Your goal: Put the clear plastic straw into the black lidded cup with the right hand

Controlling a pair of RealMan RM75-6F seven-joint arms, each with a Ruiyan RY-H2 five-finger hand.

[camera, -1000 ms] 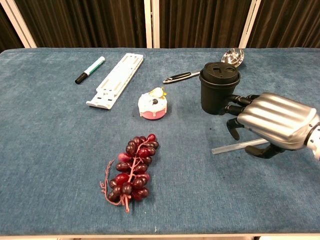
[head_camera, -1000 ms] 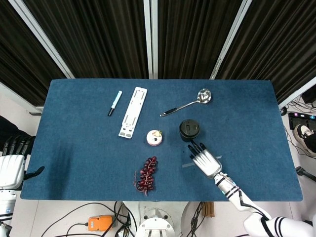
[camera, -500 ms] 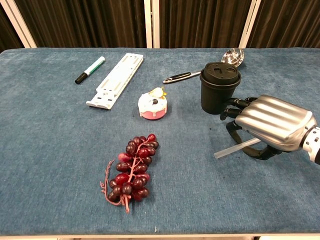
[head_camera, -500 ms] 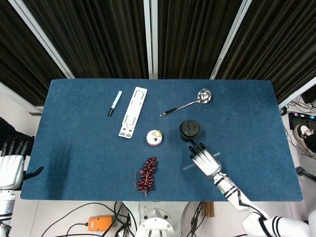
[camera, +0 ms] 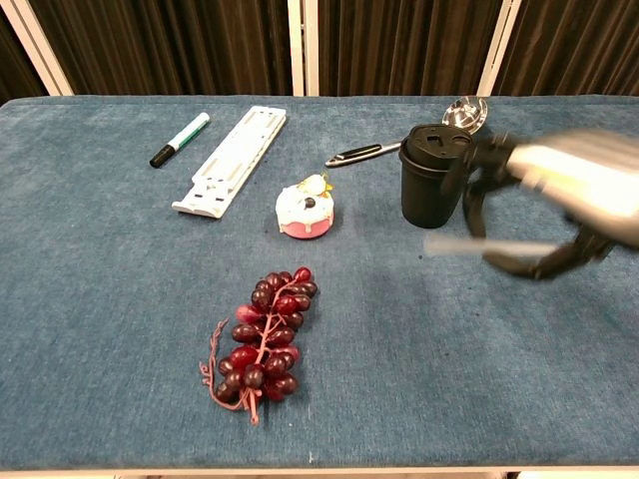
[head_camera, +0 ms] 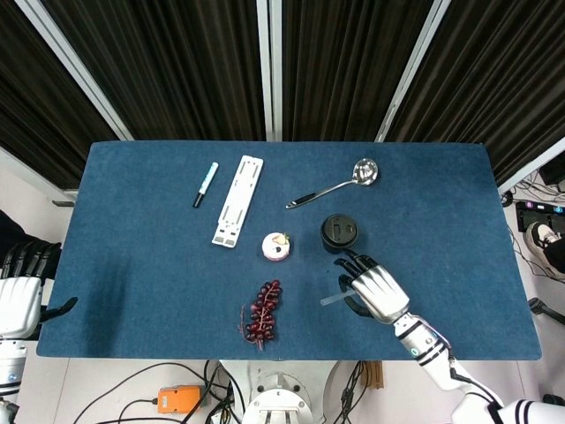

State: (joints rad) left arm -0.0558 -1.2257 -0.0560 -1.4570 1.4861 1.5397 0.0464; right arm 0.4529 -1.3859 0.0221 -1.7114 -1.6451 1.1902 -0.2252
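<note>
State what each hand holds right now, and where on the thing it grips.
The right hand holds the clear straw near one end; the rest juts out sideways. The left hand holds nothing.

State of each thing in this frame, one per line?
Straw: lifted off the table, roughly level, held by the right hand.
Cup: upright, lid on, no straw in it.
Left hand: off the table's edge, holding nothing.
Marker: capped, lying flat.
Ladle: lying on the table.
</note>
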